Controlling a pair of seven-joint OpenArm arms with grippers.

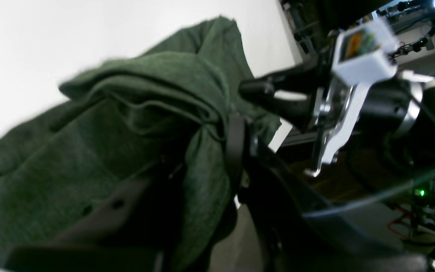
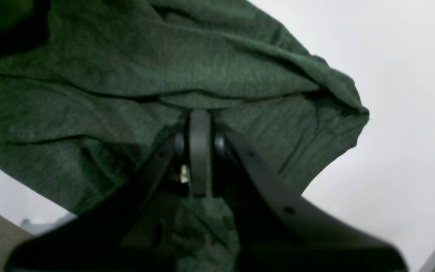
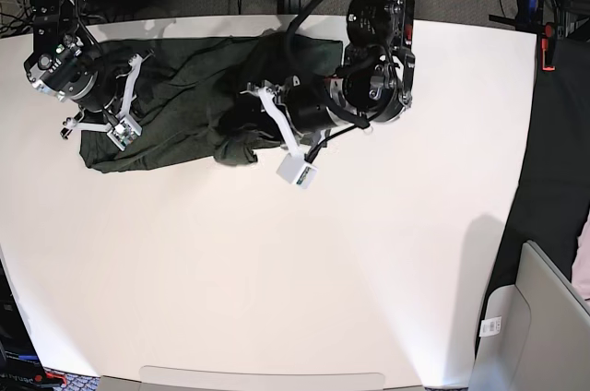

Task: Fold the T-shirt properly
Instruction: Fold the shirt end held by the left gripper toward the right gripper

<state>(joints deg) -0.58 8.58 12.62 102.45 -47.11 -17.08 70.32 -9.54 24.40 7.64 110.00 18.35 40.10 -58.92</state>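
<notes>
T-shirt (image 3: pixel 175 105) lying bunched at far-left part of white counter (image 3: pixel 369 253) in base view, dark olive-green, heathered knit. Not flat: rumpled, w/ several overlapping layers and deep creases. One end bulging up in a thick wad near counter's middle, other end trailing toward left edge.

Left claw (image 1: pixel 236 143) biting into the wad end; left wrist view showing cloth (image 1: pixel 127 113) gathered to a tight pinch right at the black fingers, folds radiating from that spot. Jaws nearly together w/ fabric between, so gripping the shirt. View a bit blurred.

Right claw (image 2: pixel 200 124) sitting at the opposite end. Right wrist view: fingers pressed together, tips in plain view above the shirt (image 2: pixel 127 68), fabric lying below and to either side. Closed; looks empty.

Base view: left arm (image 3: pixel 373 77) reaching in from far edge, its white wrist cam box (image 3: pixel 297 172) hanging just beside shirt. Right arm (image 3: pixel 64 59) at far-left corner, over shirt's end.

Beyond counter: dark floor, cables along far edge, grey chair (image 3: pixel 539 326) at near right.
</notes>
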